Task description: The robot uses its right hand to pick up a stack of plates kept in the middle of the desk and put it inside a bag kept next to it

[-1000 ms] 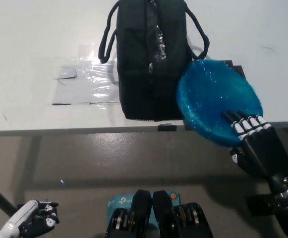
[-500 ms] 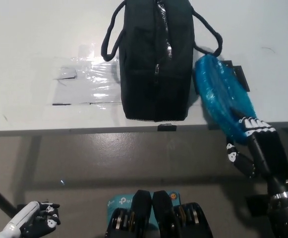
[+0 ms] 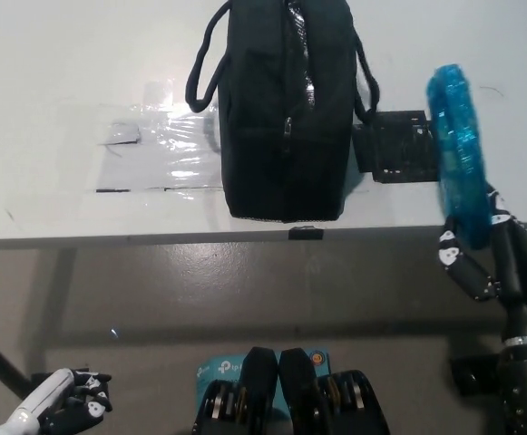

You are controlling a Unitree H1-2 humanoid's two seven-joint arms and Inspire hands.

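The stack of plates (image 3: 456,152) has moved. A second ago it lay almost flat, right beside the bag (image 3: 286,109), and looked like a big blue circle. Now it stands up on its edge, so only a thin blue strip shows. It has also moved away from the bag, out to the bag's right side, with a gap between them. A black patch (image 3: 392,145) on the desk (image 3: 63,82) now shows in that gap, where the plates were before.

The black right hand (image 3: 477,249) is clamped on the bottom edge of the stack and holds it up. The fingers sit on both sides of the blue edge. The plates are wrapped in shiny blue plastic.

The bag is black and stands in the middle of the desk, near the front edge. Its zip along the top looks partly open, and its two handles (image 3: 201,63) hang out to the sides. A shiny clear sheet (image 3: 159,149) lies flat on the desk, just left of the bag.

The white left hand (image 3: 68,408) rests far below and left of the bag, off the desk. Its fingers look curled together, and it holds nothing.
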